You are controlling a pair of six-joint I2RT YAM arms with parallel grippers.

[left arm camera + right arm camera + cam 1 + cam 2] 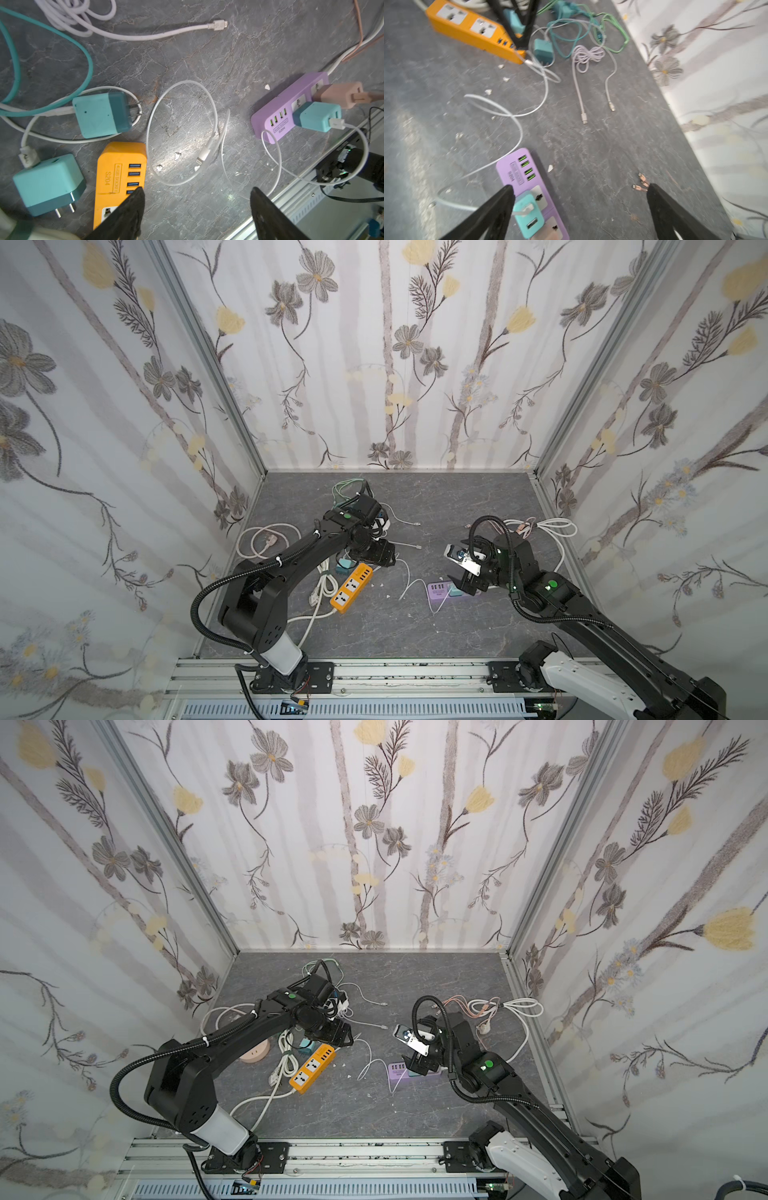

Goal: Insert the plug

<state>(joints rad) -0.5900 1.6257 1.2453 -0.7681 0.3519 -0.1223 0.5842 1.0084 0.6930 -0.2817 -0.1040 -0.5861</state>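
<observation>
Down at the right gripper (580, 186), jaws spread wide, empty; just beside it the teal plug (527, 216), seated in the purple strip (517, 166). Left gripper (196, 189) gapes empty too, over the orange strip (116, 166) on the surface (207, 62).

Surface: grey marbled tabletop (395, 626) | 8 o'clock of centre: orange power strip (351, 588), lying flat, two loose teal chargers (101, 114) just beside it | 4 o'clock: purple power strip (436, 593) | 11 o'clock: teal and green cable tangle (587, 31) | 2 o'clock: pink cable (524, 529) | between the strips: white cable loop (182, 81), white chips (177, 155)
</observation>
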